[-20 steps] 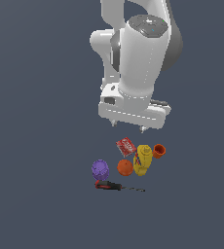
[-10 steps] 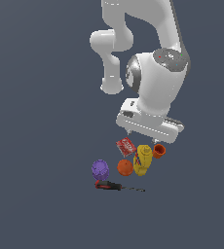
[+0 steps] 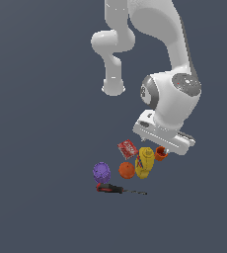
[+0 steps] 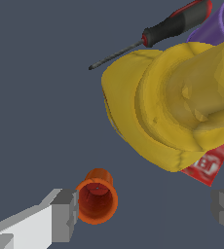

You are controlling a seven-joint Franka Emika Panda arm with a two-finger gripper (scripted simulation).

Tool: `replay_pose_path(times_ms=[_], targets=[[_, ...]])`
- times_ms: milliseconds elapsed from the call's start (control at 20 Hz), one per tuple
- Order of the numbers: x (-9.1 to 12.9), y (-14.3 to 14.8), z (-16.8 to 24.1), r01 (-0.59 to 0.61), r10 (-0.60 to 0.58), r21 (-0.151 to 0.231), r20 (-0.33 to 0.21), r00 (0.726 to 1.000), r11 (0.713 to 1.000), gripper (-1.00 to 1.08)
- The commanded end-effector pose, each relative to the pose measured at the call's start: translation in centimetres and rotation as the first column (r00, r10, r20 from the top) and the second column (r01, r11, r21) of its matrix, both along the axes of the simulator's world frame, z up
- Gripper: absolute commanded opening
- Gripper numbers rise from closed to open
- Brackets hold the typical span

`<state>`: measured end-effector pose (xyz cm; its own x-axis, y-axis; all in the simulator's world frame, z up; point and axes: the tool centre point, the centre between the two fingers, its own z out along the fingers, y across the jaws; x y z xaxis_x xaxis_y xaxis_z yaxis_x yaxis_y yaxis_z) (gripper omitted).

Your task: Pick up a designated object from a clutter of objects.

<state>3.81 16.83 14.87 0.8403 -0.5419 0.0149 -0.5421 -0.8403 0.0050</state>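
Observation:
The small orange-red cup (image 3: 160, 153) stands at the exterior view's right end of the cluster, partly hidden by my hand; in the wrist view the cup (image 4: 96, 196) shows its hollow inside. My gripper (image 4: 145, 214) is open, and one finger (image 4: 64, 214) stands right beside the cup's rim. In the exterior view only the fingertips show below the hand just above the cup. The yellow bottle (image 3: 144, 161) stands next to the cup and fills much of the wrist view (image 4: 177, 107).
A red box (image 3: 127, 148), an orange ball (image 3: 126, 170), a purple cylinder (image 3: 101, 172) and a black-and-red screwdriver (image 3: 116, 189) lie to the exterior view's left of the bottle. The screwdriver (image 4: 158, 32) and box (image 4: 207, 164) show in the wrist view.
The arm has swung toward the exterior view's right and come down, from above the cluster's middle to just over the orange-red cup. The objects have not moved.

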Motion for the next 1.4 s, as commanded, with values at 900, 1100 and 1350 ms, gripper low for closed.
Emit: replay_pose_path(times_ms=[900, 1100, 1350], targets=[[-1.8, 6.0, -6.1, 0.172, -0.172, 0.012, -0.010, 0.985, 0.985, 1.00], [-1.8, 5.9, -6.3, 0.169, -0.169, 0.012, -0.010, 0.986, 0.986, 1.00], [-1.8, 5.9, -8.4, 0.170, -0.170, 0.012, -0.010, 0.985, 0.985, 1.00]])
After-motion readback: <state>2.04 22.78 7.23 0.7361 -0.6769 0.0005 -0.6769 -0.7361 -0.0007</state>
